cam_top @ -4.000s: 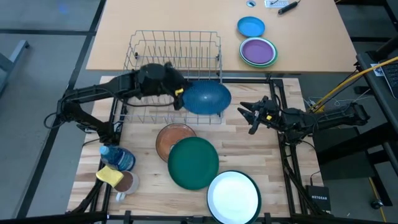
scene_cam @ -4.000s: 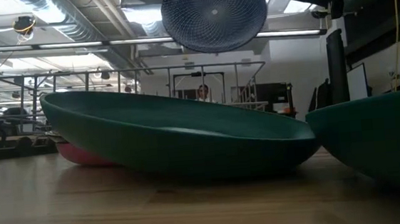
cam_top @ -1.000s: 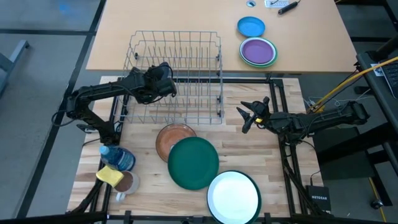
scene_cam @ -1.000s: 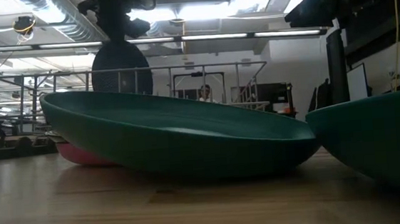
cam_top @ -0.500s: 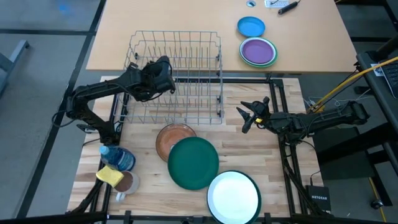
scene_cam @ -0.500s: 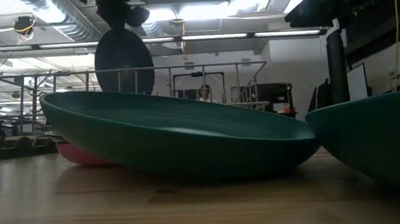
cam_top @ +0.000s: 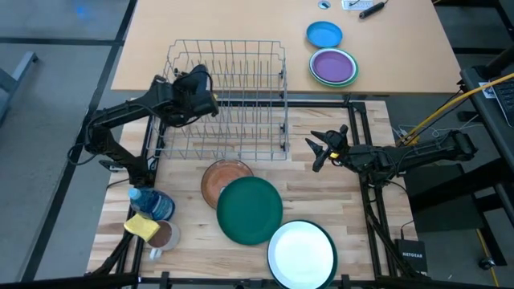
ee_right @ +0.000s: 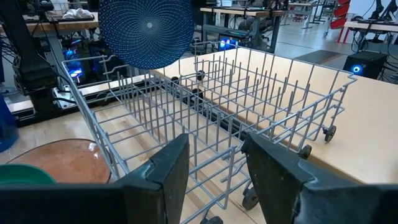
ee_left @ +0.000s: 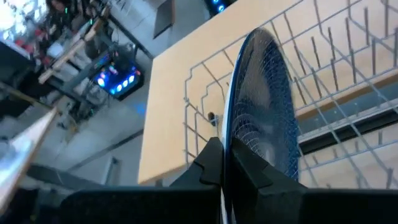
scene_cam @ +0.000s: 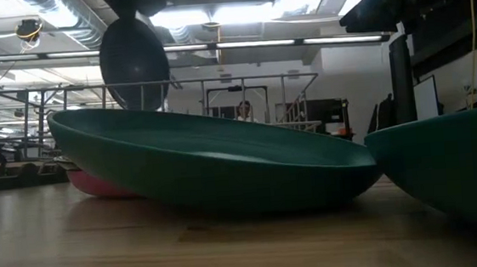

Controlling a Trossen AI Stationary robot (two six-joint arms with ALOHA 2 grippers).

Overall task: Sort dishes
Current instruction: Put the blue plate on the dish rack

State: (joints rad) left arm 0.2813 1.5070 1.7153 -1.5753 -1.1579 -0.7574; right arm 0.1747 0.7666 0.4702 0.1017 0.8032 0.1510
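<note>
The wire rack [cam_top: 227,100] sits at the back of the table, w/ the green plate [cam_top: 250,210], white plate [cam_top: 302,254] & brown dish [cam_top: 226,180] lying flat in front. The left gripper [cam_top: 195,96] is pinched tight on the rim of a blue plate [ee_right: 147,30], held up on its edge over the rack's left end. Plate hangs above the wires, so I think it must go straight down into a slot, edge first. The right gripper [cam_top: 324,147] waits off to the right, jaws part open, holding nothing.
</note>
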